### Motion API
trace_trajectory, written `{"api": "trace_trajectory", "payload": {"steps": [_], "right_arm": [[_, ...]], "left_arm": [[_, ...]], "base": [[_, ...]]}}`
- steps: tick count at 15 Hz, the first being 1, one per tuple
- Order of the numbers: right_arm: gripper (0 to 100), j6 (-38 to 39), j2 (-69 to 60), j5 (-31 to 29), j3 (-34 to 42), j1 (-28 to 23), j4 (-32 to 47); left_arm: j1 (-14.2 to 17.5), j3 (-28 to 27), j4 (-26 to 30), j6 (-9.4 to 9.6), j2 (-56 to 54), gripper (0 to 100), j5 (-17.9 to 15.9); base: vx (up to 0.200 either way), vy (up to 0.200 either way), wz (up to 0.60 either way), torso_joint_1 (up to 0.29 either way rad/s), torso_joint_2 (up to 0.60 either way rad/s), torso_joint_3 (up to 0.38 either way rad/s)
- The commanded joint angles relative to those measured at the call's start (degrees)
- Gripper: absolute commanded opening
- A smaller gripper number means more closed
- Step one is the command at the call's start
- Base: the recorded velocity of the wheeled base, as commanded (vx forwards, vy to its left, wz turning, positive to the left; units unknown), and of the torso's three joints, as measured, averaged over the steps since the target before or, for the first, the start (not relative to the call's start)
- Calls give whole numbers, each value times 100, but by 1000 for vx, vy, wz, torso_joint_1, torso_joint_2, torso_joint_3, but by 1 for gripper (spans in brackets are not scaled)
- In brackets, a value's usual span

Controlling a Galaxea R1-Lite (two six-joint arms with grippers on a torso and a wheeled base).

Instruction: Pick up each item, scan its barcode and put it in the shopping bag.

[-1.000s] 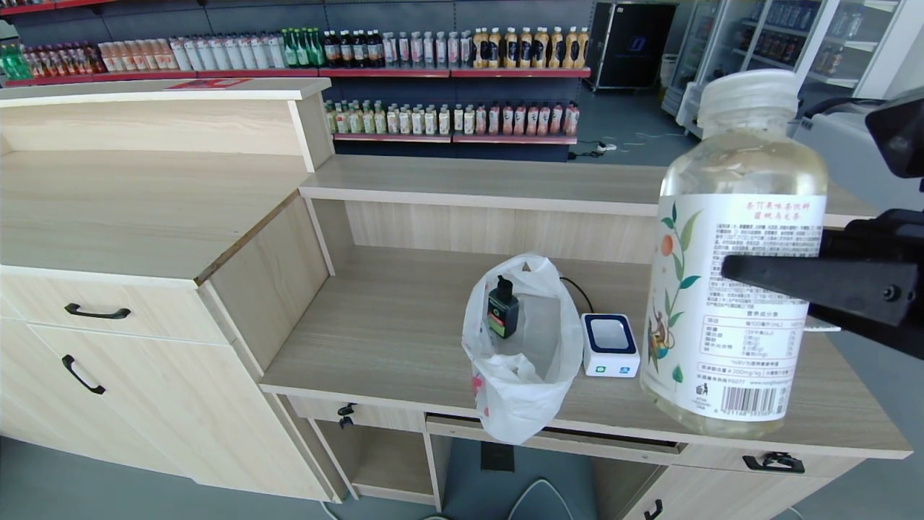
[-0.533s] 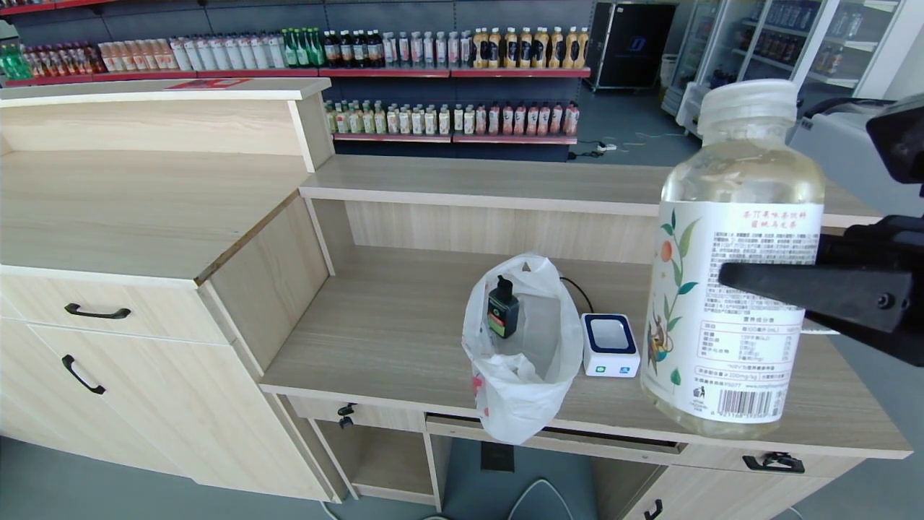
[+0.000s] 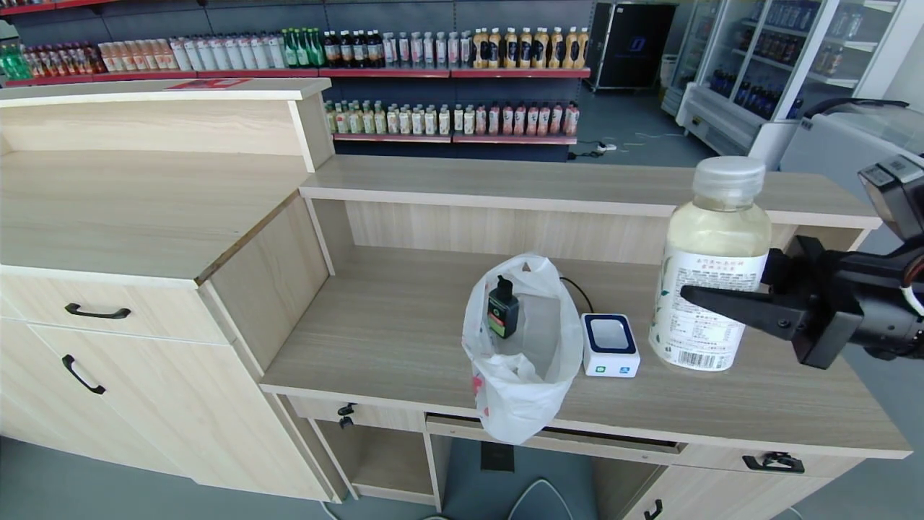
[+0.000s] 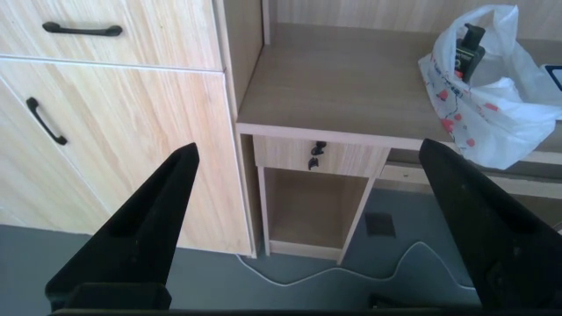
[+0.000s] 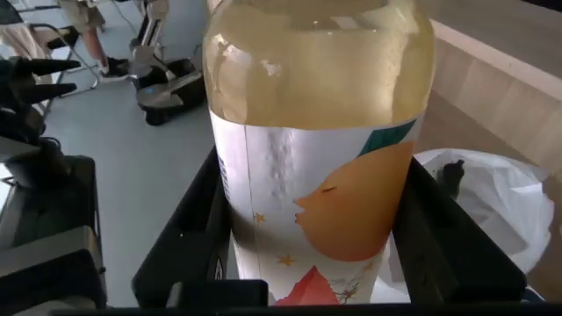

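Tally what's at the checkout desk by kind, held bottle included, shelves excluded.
Bags: 1 (shopping bag)
Bottles: 2 (large pale bottle, held; small dark bottle, inside the bag)
Scanners: 1 (barcode scanner)
Total: 4

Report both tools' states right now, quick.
Left tool: open, holding nothing.
Right tool: closed on the bottle, held upright.

we see a clear, glossy plastic bottle (image 3: 713,249) with a smooth paper-like label (image 3: 694,345), a thin crinkled plastic shopping bag (image 3: 523,390), and a matt wood-grain counter (image 3: 404,325).
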Motion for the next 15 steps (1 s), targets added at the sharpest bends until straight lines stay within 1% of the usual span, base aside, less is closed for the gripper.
{"api": "trace_trajectory", "payload": {"steps": [1,3,4,5,7,8,9,12,13,15], "right_arm": [[0,-775,792,-573,151,-531,-196],[0,-1820,1486,-749,230,-865,-952],[0,-2058,1653,-775,221,-944,-1145],[0,-2770,2136,-899,125,-1138,-1752],[0,-3359,2418,-969,81,-1234,-2209],[0,-4035,2628,-986,46,-1349,-2692],[0,-4255,2734,-986,10,-1375,-2982],[0,-4334,3086,-995,-139,-1375,-3729],[0,-4387,3156,-1004,-148,-1375,-3835],[0,-4879,3332,-1180,-262,-1375,-4002]], "left_arm": [[0,1,-1,-4,0,100,1],[0,1,-1,-4,0,100,1],[0,1,-1,-4,0,100,1],[0,1,-1,-4,0,100,1],[0,1,-1,-4,0,100,1],[0,1,-1,-4,0,100,1],[0,1,-1,-4,0,100,1],[0,1,-1,-4,0,100,1],[0,1,-1,-4,0,100,1],[0,1,-1,-4,0,100,1]], "base": [[0,0,0,0,0,0],[0,0,0,0,0,0],[0,0,0,0,0,0],[0,0,0,0,0,0],[0,0,0,0,0,0],[0,0,0,0,0,0],[0,0,0,0,0,0],[0,0,0,0,0,0],[0,0,0,0,0,0],[0,0,0,0,0,0]]}}
